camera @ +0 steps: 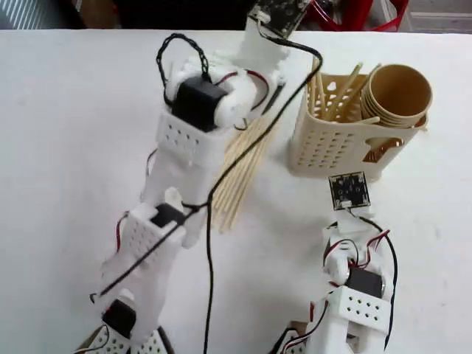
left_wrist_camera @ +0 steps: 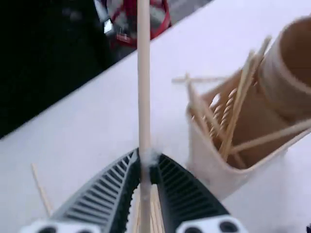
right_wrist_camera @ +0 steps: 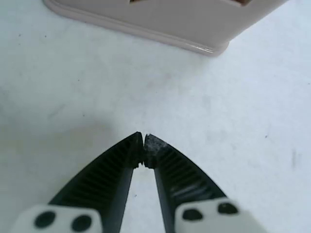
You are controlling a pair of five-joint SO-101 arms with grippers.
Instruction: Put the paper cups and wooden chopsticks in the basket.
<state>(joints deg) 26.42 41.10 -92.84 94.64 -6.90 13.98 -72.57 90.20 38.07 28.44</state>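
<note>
fingers of the left gripper pinch one wooden chopstick at their very tips near the basket, where its long free end could swivel and snag the rim or the sticks already inside; the right gripper sits clenched, empty.

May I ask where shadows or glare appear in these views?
High view: table brightly lit, shadows faint. Right wrist view: glint on the basket's base rim, soft shadow beside the right pincer. Left wrist view: dark room beyond the table.
</note>
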